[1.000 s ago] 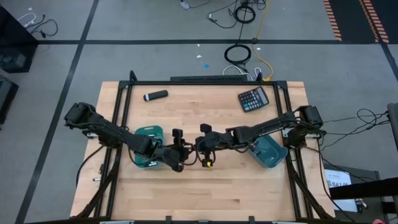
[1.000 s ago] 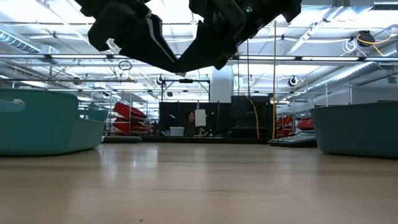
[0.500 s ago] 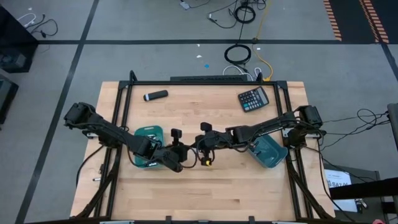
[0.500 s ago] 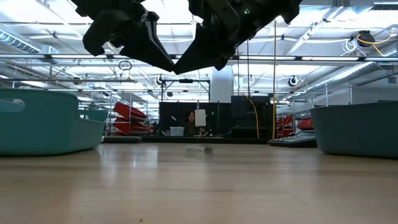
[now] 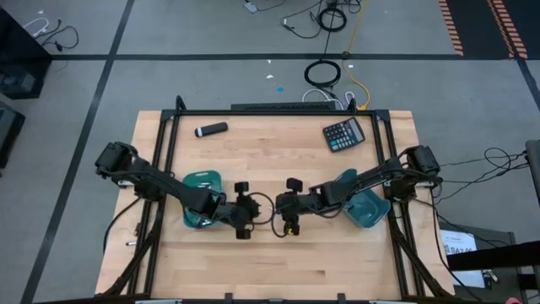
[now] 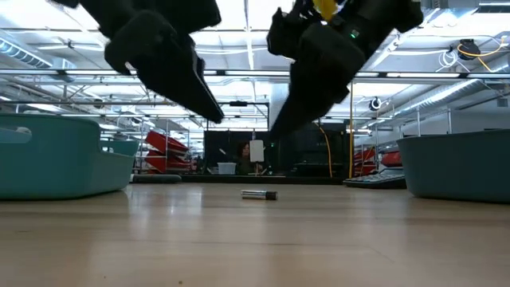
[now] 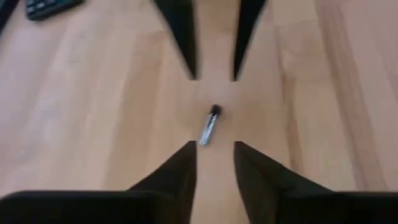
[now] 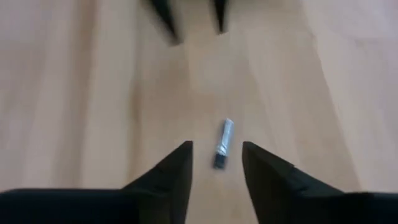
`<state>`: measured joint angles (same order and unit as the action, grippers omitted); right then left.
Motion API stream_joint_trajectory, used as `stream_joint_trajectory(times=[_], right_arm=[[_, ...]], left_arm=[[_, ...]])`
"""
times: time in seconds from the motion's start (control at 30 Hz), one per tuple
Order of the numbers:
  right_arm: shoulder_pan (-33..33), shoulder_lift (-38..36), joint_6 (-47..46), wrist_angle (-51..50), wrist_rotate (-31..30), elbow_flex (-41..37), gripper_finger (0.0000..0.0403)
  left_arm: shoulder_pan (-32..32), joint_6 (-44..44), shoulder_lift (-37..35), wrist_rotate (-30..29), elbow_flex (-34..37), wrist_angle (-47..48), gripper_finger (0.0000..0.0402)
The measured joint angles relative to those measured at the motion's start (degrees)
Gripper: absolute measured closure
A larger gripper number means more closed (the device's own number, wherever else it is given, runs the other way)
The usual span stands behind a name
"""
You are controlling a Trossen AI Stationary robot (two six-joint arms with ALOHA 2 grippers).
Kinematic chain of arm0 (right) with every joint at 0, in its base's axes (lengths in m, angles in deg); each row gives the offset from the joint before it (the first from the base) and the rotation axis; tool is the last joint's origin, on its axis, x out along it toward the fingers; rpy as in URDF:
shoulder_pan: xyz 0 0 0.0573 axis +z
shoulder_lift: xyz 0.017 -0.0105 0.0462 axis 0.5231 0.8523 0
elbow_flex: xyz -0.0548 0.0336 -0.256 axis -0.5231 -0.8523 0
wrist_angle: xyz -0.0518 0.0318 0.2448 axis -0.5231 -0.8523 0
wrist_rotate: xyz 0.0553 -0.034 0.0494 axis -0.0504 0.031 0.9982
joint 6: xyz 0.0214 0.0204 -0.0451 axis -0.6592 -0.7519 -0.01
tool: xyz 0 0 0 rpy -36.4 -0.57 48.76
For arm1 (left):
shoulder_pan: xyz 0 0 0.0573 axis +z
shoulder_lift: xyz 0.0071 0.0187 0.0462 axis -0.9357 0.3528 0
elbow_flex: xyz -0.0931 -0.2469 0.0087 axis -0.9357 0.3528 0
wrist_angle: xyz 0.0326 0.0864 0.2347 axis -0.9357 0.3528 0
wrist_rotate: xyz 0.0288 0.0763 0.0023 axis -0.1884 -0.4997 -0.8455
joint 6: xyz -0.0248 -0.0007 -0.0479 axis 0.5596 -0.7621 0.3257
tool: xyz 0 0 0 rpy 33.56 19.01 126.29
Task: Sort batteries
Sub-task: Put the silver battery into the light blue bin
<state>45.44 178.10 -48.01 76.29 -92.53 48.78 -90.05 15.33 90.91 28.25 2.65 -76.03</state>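
One battery (image 6: 259, 194), a small silvery cylinder with a dark end, lies on its side on the wood in the middle of the table. The left wrist view shows the battery (image 7: 208, 124), and so does the right wrist view, as a battery (image 8: 224, 143) just ahead of the fingertips. My left gripper (image 5: 251, 209) and right gripper (image 5: 280, 208) face each other above it, both open. In the low view the left gripper (image 6: 211, 112) and right gripper (image 6: 280, 126) hang well clear of the table. No other batteries show on the wood.
A teal bin (image 5: 202, 199) sits under the left arm and another teal bin (image 5: 364, 204) under the right arm. A black calculator (image 5: 344, 133) and a black-and-grey marker (image 5: 211, 129) lie near the far edge. Bare wood stretches along the near side.
The two grippers stood close together a second ago and have drawn apart, the right one moving toward the table's right and near edge. The battery, not on the table at first, has dropped between them and now lies on the wood.
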Motion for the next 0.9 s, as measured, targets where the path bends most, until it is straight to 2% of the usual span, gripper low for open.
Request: stream_joint_trajectory(times=[0.13,0.27,0.4,0.53,0.73,0.8,0.9], right_arm=[[3.0,0.0,-2.2,-1.8,-7.1,-0.4,0.0243],[5.6,0.0,-2.9,-1.3,-7.8,-0.4,0.0236],[6.9,0.0,-4.3,-1.6,-8.3,-0.4,0.0244],[8.7,0.0,-5.5,-2.3,-11.6,-0.4,0.0252],[11.6,0.0,-9.7,-7.9,-17.4,-0.4,0.0254],[12.6,0.0,-11.6,-9.9,-19.2,-0.4,0.0254],[13.7,0.0,-13.1,-10.6,-20.8,-0.4,0.0254]], left_arm=[[0.4,-0.5,4.9,2.8,0.0,-4.7,0.0245],[2.3,-1.3,8.7,4.0,-0.6,-6.4,0.0234],[4.7,-2.3,10.9,7.2,-2.6,-6.8,0.0234],[6.8,-4.5,13.4,11.8,-4.8,-6.7,0.0233],[8.3,-7.8,16.8,12.5,-6.9,-6.6,0.0235],[8.9,-8.2,17.6,13.3,-6.9,-6.0,0.0244],[9.6,-8.8,19.0,15.2,-7.0,-6.5,0.0280]])
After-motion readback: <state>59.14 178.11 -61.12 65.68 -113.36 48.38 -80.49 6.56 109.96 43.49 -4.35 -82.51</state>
